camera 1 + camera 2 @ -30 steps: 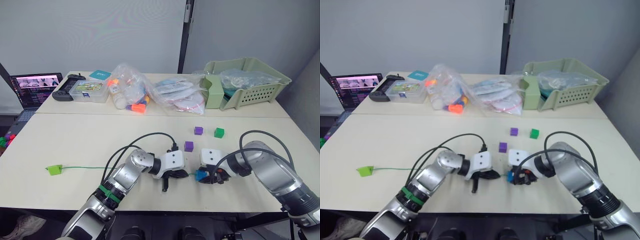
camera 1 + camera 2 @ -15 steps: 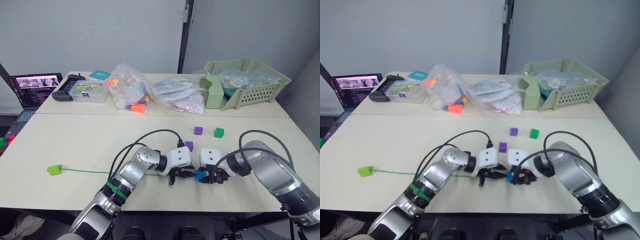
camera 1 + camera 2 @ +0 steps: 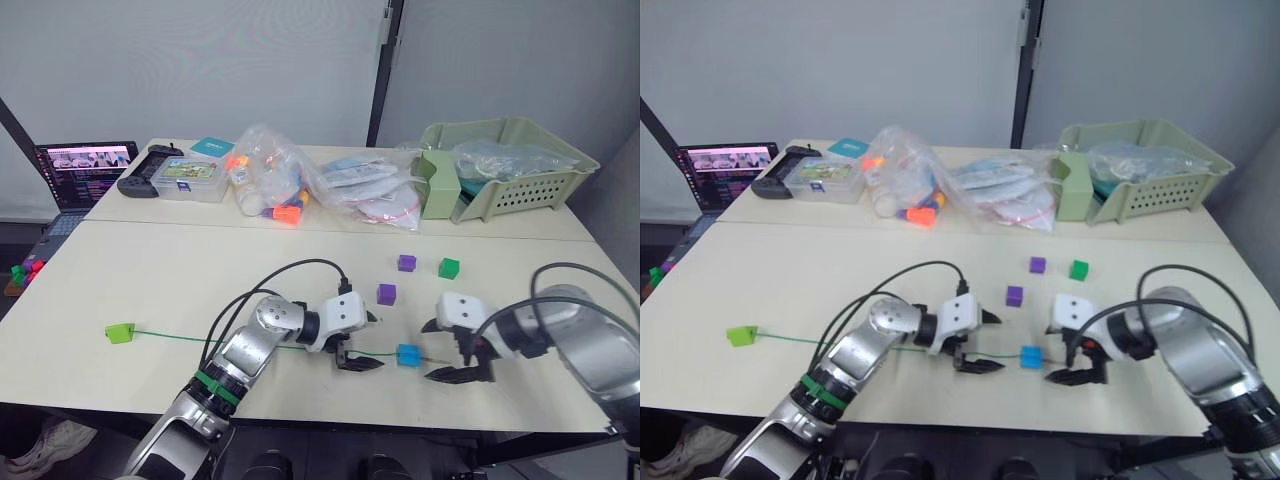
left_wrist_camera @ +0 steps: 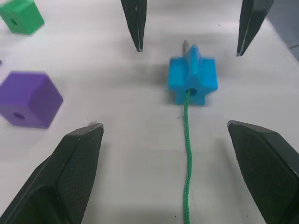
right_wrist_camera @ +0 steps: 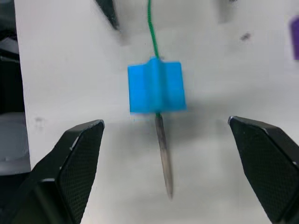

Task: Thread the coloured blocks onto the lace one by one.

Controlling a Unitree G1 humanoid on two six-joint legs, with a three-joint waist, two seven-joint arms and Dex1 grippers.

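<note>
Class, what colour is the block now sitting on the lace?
Blue, clearest in the left wrist view.

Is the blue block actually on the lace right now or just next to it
On it. The lace enters the blue block on one side, and the grey tip sticks out the other.

Two cream tables (image 3: 150,270) before grey wall (image 3: 200,60)

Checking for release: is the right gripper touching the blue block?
Apart. In the right wrist view, the right gripper is open, with bare table between each finger and the blue block.
</note>
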